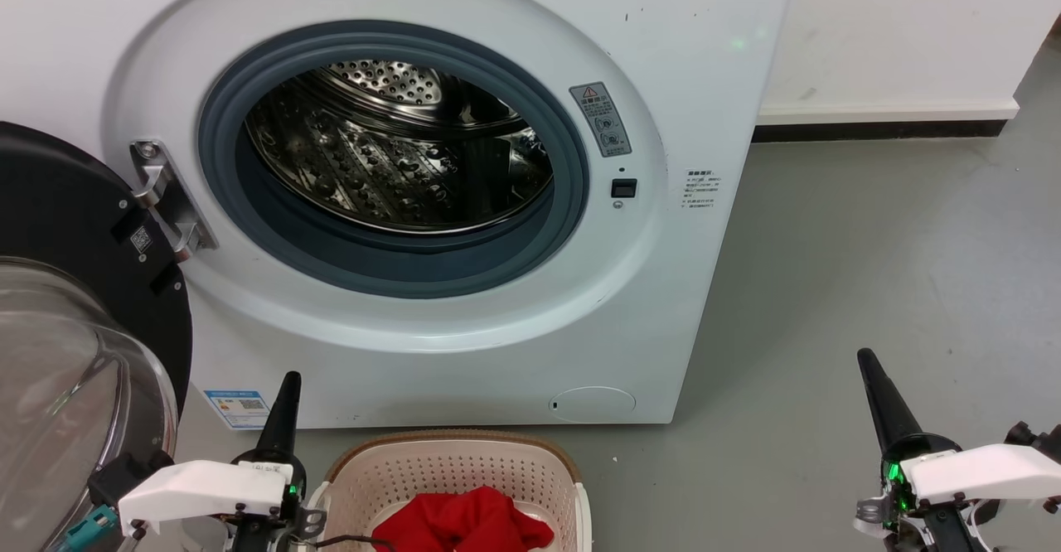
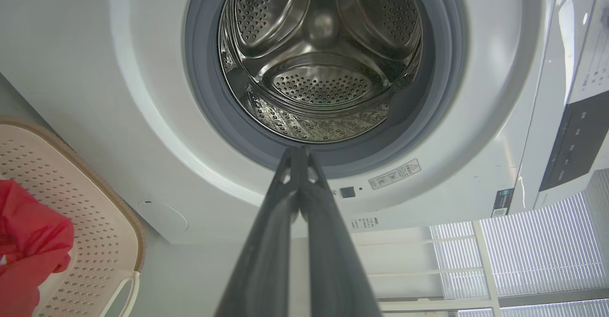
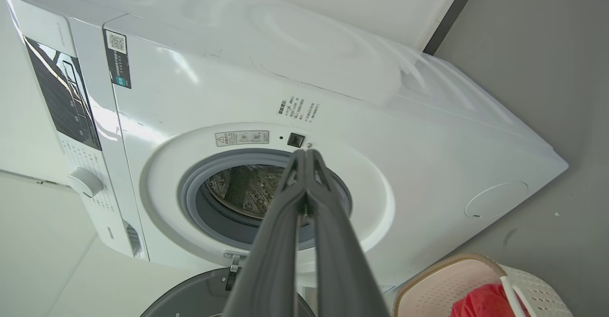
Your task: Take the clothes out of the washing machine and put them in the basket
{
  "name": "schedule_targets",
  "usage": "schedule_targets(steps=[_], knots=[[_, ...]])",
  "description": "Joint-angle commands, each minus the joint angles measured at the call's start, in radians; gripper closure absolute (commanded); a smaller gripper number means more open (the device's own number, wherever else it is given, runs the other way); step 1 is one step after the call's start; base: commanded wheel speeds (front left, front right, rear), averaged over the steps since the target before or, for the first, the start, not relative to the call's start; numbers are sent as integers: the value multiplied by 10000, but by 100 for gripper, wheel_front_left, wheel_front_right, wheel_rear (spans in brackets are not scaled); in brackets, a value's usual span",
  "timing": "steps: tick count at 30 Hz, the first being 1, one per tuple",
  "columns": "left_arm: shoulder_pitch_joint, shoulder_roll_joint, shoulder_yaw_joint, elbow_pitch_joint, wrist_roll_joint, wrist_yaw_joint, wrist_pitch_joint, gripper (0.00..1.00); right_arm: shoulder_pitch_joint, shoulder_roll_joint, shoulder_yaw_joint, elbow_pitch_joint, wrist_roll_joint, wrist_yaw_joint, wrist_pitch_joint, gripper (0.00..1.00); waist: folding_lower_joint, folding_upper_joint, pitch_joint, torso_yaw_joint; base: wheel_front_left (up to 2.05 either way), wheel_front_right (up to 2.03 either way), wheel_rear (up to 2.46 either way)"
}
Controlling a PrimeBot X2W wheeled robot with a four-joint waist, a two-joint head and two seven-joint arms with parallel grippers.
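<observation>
Large white front-loading washing machine (image 1: 713,79): black-framed glass door (image 1: 58,220) open, perforated steel drum (image 1: 398,154) showing bare metal. Cream perforated plastic basket (image 1: 448,469) on the floor (image 1: 870,245) before it holds bright red fabric clothes (image 1: 464,523). Left tool (image 1: 288,386) and right tool (image 1: 870,370): fingers pressed together, gripping nothing.

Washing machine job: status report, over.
Left gripper, right gripper shut, empty. Drum looks empty; red clothes in basket. Door open, nothing in the way.

Bright even light, sharp focus, glints inside the washing machine (image 1: 398,154)
</observation>
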Motion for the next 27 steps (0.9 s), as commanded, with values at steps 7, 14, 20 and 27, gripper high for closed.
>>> schedule_targets(steps=[7, 14, 20, 27], knots=[[-317, -77, 150, 37, -793, -181, 215, 100, -344, -12, -135, 107, 875, -1, 127, 100, 0, 0, 45, 41, 0, 0, 0], [-393, -114, 213, 95, -1273, -278, 332, 100, -444, 2, -204, 181, 1392, -2, 191, 100, 0, 0, 78, 70, 0, 0, 0], [-451, -177, 301, 176, -1946, -368, 495, 100, -524, 25, -310, 285, 2122, -2, 296, 100, 0, 0, 127, 113, 0, 0, 0], [-526, -224, 382, 237, -2434, -441, 611, 100, -619, 43, -392, 378, 2651, -3, 360, 100, 0, 0, 166, 148, 0, 0, 0]])
